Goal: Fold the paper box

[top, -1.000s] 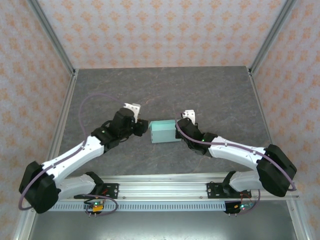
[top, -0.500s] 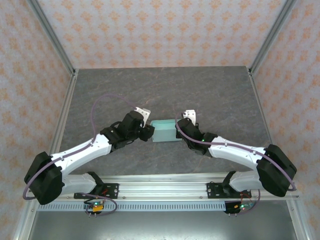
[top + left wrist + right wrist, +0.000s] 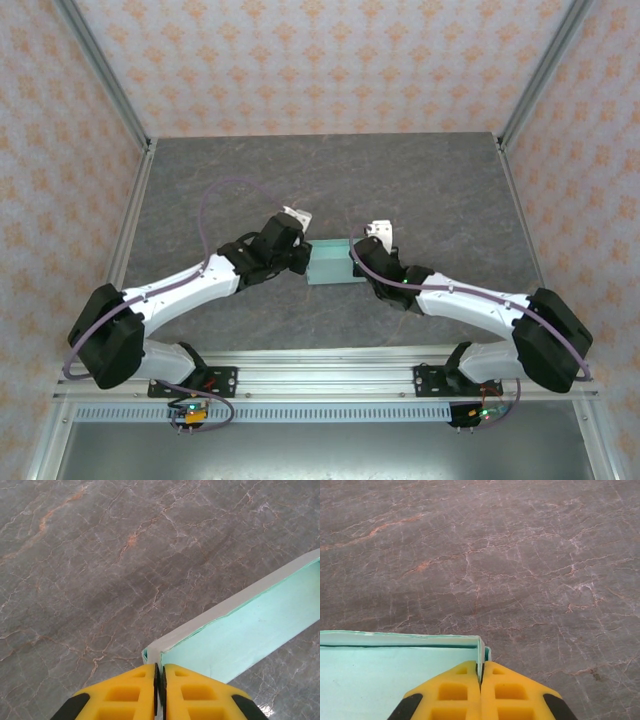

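Note:
The paper box (image 3: 330, 264) is a pale mint card box held up above the grey table between my two arms. My left gripper (image 3: 304, 262) sits at its left end. In the left wrist view the yellow fingers (image 3: 125, 695) are pressed together at the left gripper (image 3: 159, 666), with the box's corner wall (image 3: 153, 656) running into the slit between them; the box (image 3: 250, 625) stretches away to the right. My right gripper (image 3: 355, 264) sits at the right end. In the right wrist view the right gripper (image 3: 481, 664) is shut on the thin end wall of the box (image 3: 385, 680).
The grey marbled table (image 3: 420, 190) extends behind and to both sides of the box. Aluminium posts (image 3: 100, 70) and patterned walls (image 3: 320, 60) enclose it. A metal rail (image 3: 320, 375) holding the arm bases runs along the near edge.
My left arm has swung right up to the box's left end, and its jaws have closed there. The right arm and the box have stayed put.

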